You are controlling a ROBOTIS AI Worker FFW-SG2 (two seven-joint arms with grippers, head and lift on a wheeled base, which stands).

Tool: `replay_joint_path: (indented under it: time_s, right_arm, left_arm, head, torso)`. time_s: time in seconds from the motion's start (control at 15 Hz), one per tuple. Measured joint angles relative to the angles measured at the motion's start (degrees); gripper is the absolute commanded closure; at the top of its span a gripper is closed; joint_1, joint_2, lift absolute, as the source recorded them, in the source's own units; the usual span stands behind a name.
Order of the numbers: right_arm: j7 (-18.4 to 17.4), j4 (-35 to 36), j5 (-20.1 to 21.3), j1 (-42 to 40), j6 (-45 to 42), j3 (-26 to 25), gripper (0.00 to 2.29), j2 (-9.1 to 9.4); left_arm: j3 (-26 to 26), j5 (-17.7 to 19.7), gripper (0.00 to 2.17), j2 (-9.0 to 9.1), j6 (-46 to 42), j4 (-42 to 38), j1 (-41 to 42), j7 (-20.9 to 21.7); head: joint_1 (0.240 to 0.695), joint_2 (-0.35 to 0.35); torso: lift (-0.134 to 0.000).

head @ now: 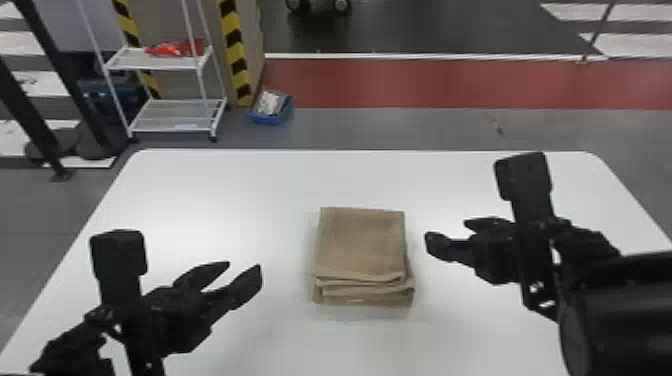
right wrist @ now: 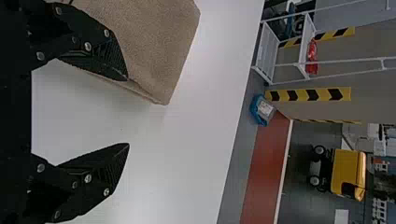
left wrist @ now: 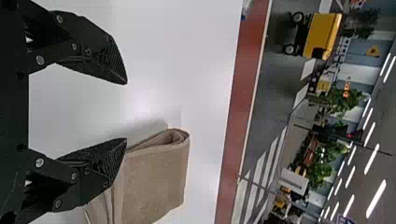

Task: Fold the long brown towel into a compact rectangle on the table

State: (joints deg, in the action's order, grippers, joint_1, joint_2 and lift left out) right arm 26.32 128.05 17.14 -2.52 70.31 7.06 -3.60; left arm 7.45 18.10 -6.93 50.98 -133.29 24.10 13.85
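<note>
The folded brown towel (head: 361, 242) lies on the white table (head: 225, 200) between the left gripper (head: 244, 265) and right gripper (head: 448, 231), both open and empty. The right seems nearer, though depth is hard to judge; any last squaring suits it.

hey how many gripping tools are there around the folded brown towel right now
2. The left tool is to the left of the towel, and the right tool is to its right. Both hang open over the white table.

Left gripper (head: 244, 266), right gripper (head: 445, 229) apparently hover, jaws parted.
</note>
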Motion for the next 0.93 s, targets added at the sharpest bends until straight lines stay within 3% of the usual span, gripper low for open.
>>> replay_joint_path:
  time_s: [0.13,0.33,0.47,0.6,0.93]
  right_arm:
    - [-7.3,2.2,-5.3,-9.9,-11.9,-3.3,0.06,0.29]
    - [-12.4,2.6,-14.2,-23.5,-36.2,-7.9,0.07,0.4]
    - [-12.6,2.6,-20.6,-30.4,-49.3,-11.7,0.08,0.41]
    - [-13.0,2.8,-23.2,-35.2,-58.8,-12.9,0.08,0.15]
    - [-13.1,4.0,-23.5,-39.0,-62.1,-11.9,0.08,-1.16]
  left_arm:
    - [-0.5,0.0,0.0,1.44,-5.8,-2.2,5.1,-6.0]
    - [-3.7,-0.7,0.0,2.17,-22.2,-2.1,12.6,-10.0]
    - [-6.6,-2.6,0.0,1.97,-36.0,-0.2,17.4,-11.7]
    - [-8.8,-6.1,0.0,1.77,-44.9,1.5,20.1,-15.7]
    - [-10.2,-10.8,0.0,1.43,-55.7,3.8,24.8,-17.6]
  head:
    - [0.695,0.028]
    - [0.695,0.019]
    - [0.695,-0.005]
    - [0.695,-0.017]
    - [0.695,-0.001]
  torso:
    - [-0.123]
    - [-0.123]
    - [-0.123]
    - [-0.123]
    - [-0.123]
